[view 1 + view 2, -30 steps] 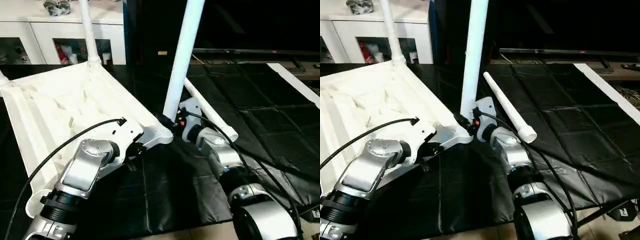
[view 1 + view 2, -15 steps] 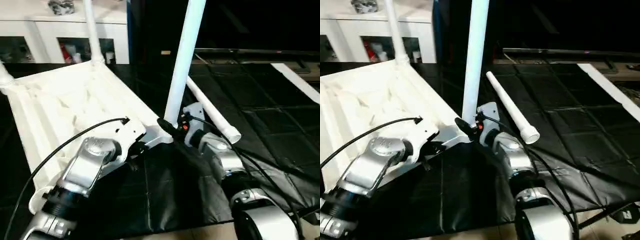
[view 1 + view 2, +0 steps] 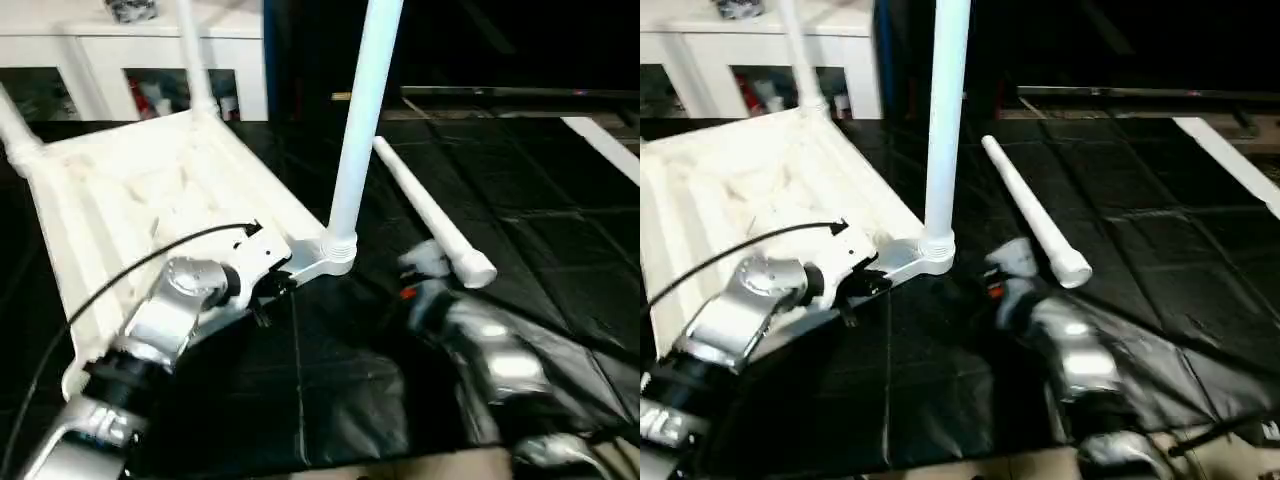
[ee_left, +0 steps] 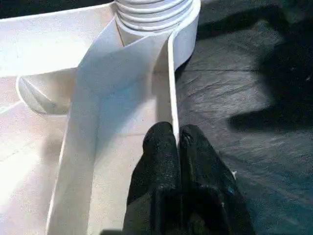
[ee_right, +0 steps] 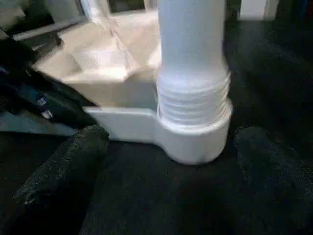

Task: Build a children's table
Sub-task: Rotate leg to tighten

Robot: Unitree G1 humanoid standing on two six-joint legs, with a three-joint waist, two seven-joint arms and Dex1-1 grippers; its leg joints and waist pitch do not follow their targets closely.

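Note:
The children's table lies upside down as a white ribbed tabletop [image 3: 130,190] on the left of the black mat. A white leg [image 3: 360,120] stands upright in its near right corner socket [image 3: 335,255]. Two more legs rise from the far corners [image 3: 190,60] [image 3: 15,130]. A loose leg [image 3: 430,215] lies on the mat to the right. My left gripper [image 4: 176,142] is shut on the tabletop's thin rim just short of that socket. Drawn back from the upright leg, my right gripper [image 5: 171,139] is open with its fingers [image 5: 73,161] wide apart and nothing between them.
A white cabinet [image 3: 130,40] with glass doors stands behind the tabletop. The black mat [image 3: 520,170] stretches to the right, with a white strip [image 3: 605,140] along its far right side. A black cable [image 3: 150,255] loops over my left forearm.
My right gripper has opened, let go of the upright leg's base and pulled back towards me. The leg stays standing in its socket. The camera has shifted a little.

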